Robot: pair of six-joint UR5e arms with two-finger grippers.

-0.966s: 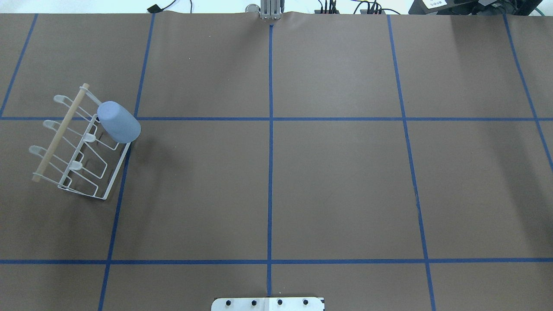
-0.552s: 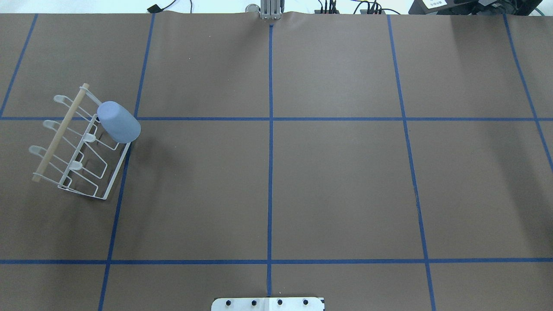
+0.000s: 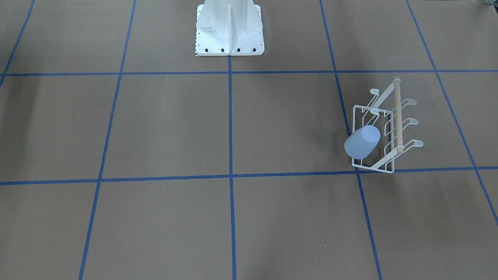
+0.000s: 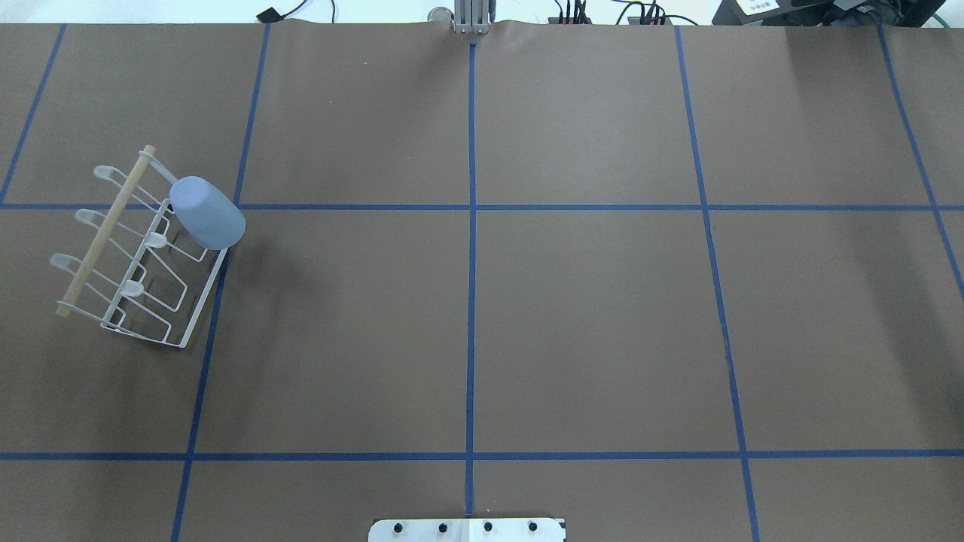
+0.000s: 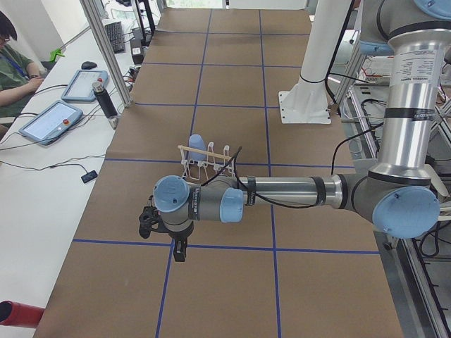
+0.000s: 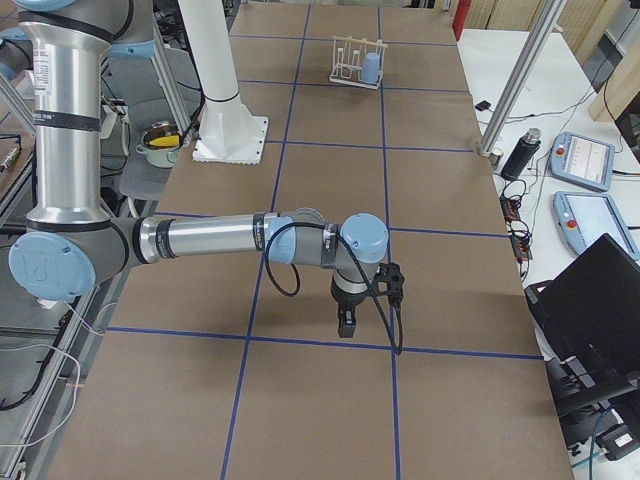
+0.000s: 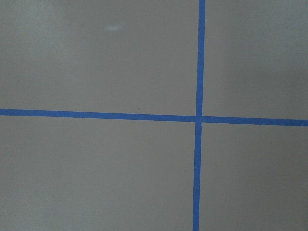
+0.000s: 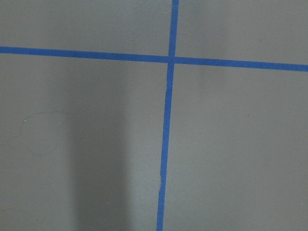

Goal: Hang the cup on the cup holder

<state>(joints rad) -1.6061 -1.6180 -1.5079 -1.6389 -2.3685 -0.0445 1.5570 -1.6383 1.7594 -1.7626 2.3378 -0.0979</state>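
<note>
One white wire cup holder (image 4: 105, 229) stands at the table's (image 4: 572, 316) left, with one wooden dowel and five bare prongs; one light blue cup (image 4: 207, 213) hangs tilted, base up, on its right row's far end; two grippers, left gripper (image 5: 180, 249) and right gripper (image 6: 345, 324), hang well apart from it; whether either is apart or together, I cannot tell.

Overhead and front cams oppose, steep down on table (image 4: 602, 316); both share cup holder (image 4: 105, 230), 9 versus 3 o'clock. End cams oblique; wrist cams close.
</note>
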